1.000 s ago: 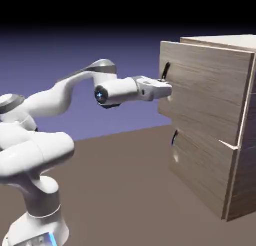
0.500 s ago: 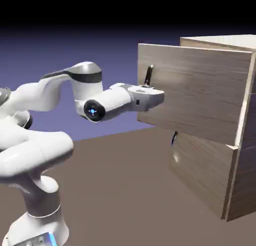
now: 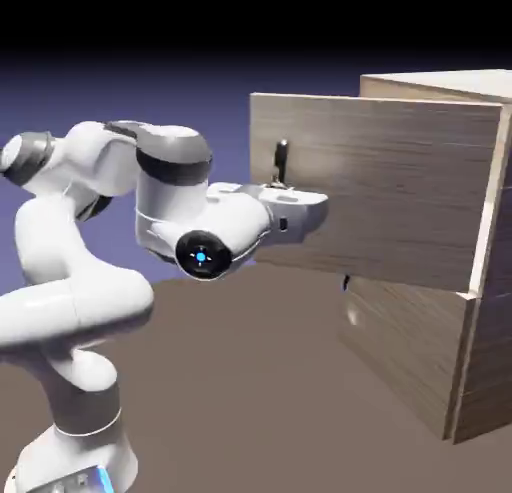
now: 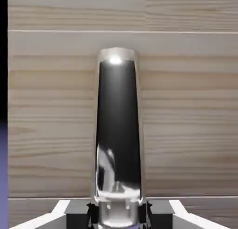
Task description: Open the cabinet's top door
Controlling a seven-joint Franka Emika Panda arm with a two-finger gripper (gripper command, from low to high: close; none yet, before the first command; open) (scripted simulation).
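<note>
The cabinet [image 3: 470, 381] stands at the exterior view's right, a grey-brown wood-grain box. Its top door [image 3: 400, 191] is swung well out toward the arm. The door's dark bar handle [image 3: 282, 161] stands upright near the panel's free edge. My gripper [image 3: 285, 193] is shut on the lower end of that handle. In the hand view the shiny dark handle [image 4: 118, 130] fills the middle against the door's wood [image 4: 186, 107], and its base sits between my fingertips [image 4: 93, 213] at the bottom edge.
The lower front panel [image 3: 400, 351] is closed, its small dark handle [image 3: 346, 281] just showing under the open door. The brown table [image 3: 250, 401] spreads in front of the cabinet. My white arm [image 3: 90, 311] fills the exterior view's left.
The top door has swung further open, its free edge moving toward the exterior view's left. My hand moved left with the handle and the arm folded back.
</note>
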